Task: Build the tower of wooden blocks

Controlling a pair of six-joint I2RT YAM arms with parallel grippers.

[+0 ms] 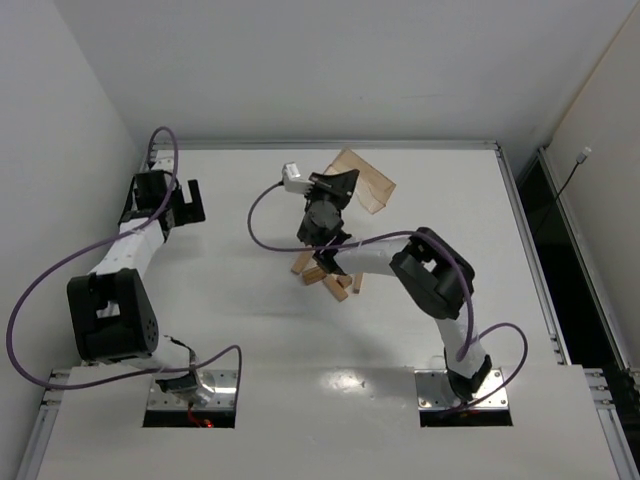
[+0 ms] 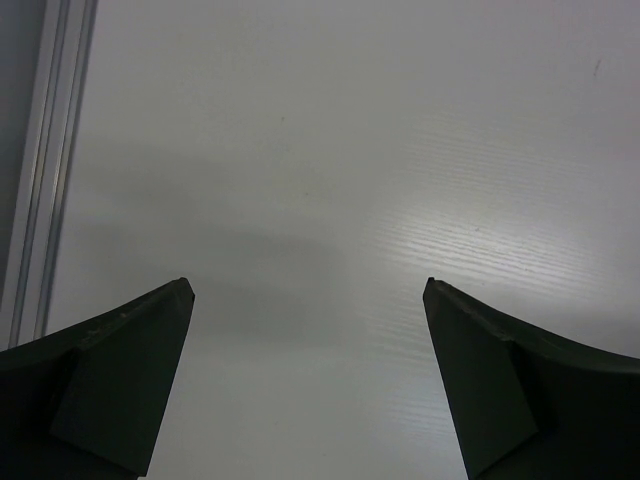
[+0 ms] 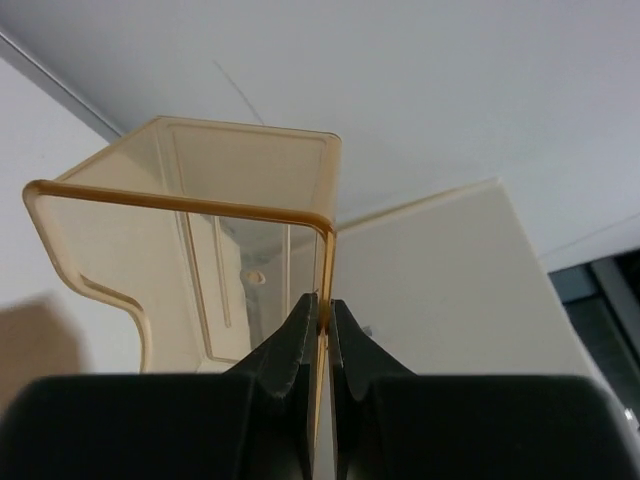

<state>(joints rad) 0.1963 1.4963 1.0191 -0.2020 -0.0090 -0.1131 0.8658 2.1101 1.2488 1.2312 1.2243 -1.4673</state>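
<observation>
Several wood blocks (image 1: 330, 278) lie in a loose heap on the white table (image 1: 230, 310) near its middle, partly hidden under my right arm. My right gripper (image 1: 340, 185) is shut on one wall of a clear amber plastic container (image 1: 365, 180) and holds it tipped above the table, behind the heap. In the right wrist view the fingers (image 3: 322, 312) pinch the container's thin wall (image 3: 200, 240); the container looks empty. My left gripper (image 1: 190, 200) is open and empty at the far left; in its wrist view (image 2: 308, 290) only bare table shows between the fingers.
A raised metal rim (image 1: 320, 146) runs along the table's far edge, with another rim (image 2: 40, 150) at the left. White walls stand close behind and to the left. The two arm bases (image 1: 190, 385) sit at the near edge.
</observation>
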